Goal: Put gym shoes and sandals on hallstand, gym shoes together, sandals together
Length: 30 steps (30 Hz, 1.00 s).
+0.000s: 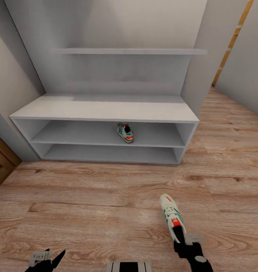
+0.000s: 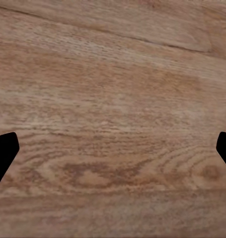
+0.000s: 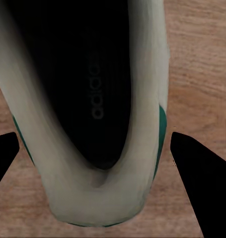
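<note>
One shoe is being gripped at its heel by the right fingers, lower right, above the floor. Another sneaker is sitting on the rack, mid-frame. The left fingers are being held wide.

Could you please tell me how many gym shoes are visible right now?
2: one gym shoe sits on the hallstand's upper shelf; the other gym shoe is at the right gripper, over the corridor floor.
</note>
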{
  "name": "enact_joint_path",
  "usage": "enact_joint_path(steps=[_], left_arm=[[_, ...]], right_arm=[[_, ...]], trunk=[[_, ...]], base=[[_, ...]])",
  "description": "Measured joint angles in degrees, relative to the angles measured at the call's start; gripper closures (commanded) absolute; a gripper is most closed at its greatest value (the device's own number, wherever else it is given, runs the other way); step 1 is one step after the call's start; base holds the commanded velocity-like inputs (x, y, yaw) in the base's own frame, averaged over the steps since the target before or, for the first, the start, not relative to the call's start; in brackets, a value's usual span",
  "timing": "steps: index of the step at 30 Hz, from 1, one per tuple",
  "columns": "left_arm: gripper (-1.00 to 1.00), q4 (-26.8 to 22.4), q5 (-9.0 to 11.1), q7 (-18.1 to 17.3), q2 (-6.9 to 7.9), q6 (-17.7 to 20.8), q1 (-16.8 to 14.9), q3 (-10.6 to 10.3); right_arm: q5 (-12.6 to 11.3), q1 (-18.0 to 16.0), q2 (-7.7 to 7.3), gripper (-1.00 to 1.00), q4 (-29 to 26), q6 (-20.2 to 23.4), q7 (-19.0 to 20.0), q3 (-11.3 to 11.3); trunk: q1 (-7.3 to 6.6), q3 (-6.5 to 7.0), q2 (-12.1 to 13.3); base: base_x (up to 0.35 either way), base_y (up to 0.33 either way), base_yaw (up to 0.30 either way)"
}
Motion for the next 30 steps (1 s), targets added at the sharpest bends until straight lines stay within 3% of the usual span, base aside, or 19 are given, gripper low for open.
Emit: enact_joint_path(steps=[1,2,3,7,8,12,17,22,24,25,30], left_arm=[[-1.00,0.00,-0.04,-0.02,0.00,-0.02,0.00,0.06],[-1.00,0.04,-0.11,-0.05,-0.01,-0.11,0.02,0.14],[-1.00,0.06,-0.14,-0.06,-0.02,-0.21,0.04,0.18],[-1.00,0.48,-0.20,-0.07,-0.05,-1.12,0.09,0.19],[-1.00,0.89,-0.23,-0.07,-0.05,-1.74,0.12,0.19],[-1.00,1.85,-0.26,-0.13,-0.08,-3.02,0.16,0.19],[-1.00,2.35,-0.27,-0.26,0.06,-3.59,0.23,0.19],[-1.00,2.47,-0.36,-0.30,0.17,-3.75,0.31,0.17],[-1.00,2.48,-1.27,-0.31,0.15,-3.79,0.35,0.09],[-1.00,2.49,-3.17,-0.21,0.12,-3.92,0.36,0.06],[-1.00,2.43,-4.02,-0.13,0.05,-4.03,0.36,0.11]], right_arm=[[-0.35,-0.61,0.00,1.00,0.02,1.72,-1.62,2.14],[-1.36,-1.84,0.01,1.00,0.00,4.62,-4.40,5.73],[-1.90,-2.60,0.01,1.00,-0.03,5.91,-5.62,7.27],[-5.09,-5.83,0.03,1.00,0.05,9.68,-9.27,11.84],[-7.01,-7.71,0.03,1.00,0.16,11.19,-10.43,13.61],[-11.82,-12.65,0.03,1.00,0.88,15.88,-11.96,16.95],[-17.08,-18.23,0.03,1.00,1.82,21.36,-14.44,18.84],[-20.12,-23.69,0.03,1.00,1.83,23.00,-16.56,21.62],[-21.80,-25.94,0.03,1.00,1.54,23.96,-16.93,22.30],[-22.88,-27.50,0.03,1.00,-0.22,26.53,-17.00,22.84],[-23.43,-28.56,0.04,1.00,-5.16,28.42,-16.80,25.03]], trunk=[[0.00,0.00,0.00],[0.00,0.00,0.00],[0.00,0.00,0.00],[0.00,0.00,0.00],[0.00,0.00,0.00],[0.00,0.00,0.00],[0.00,0.01,0.00],[-0.01,0.01,0.00],[0.00,0.00,0.00],[0.00,0.00,0.00],[0.00,0.00,0.00]], base=[[0.000,0.000,0.000],[0.000,0.000,0.000],[0.000,0.000,0.000],[0.000,0.000,0.000],[0.000,0.000,0.000],[0.000,0.000,0.000],[0.000,0.000,0.000],[0.000,0.000,0.000],[0.000,0.000,0.000],[0.000,0.000,0.000],[0.000,0.000,0.000]])
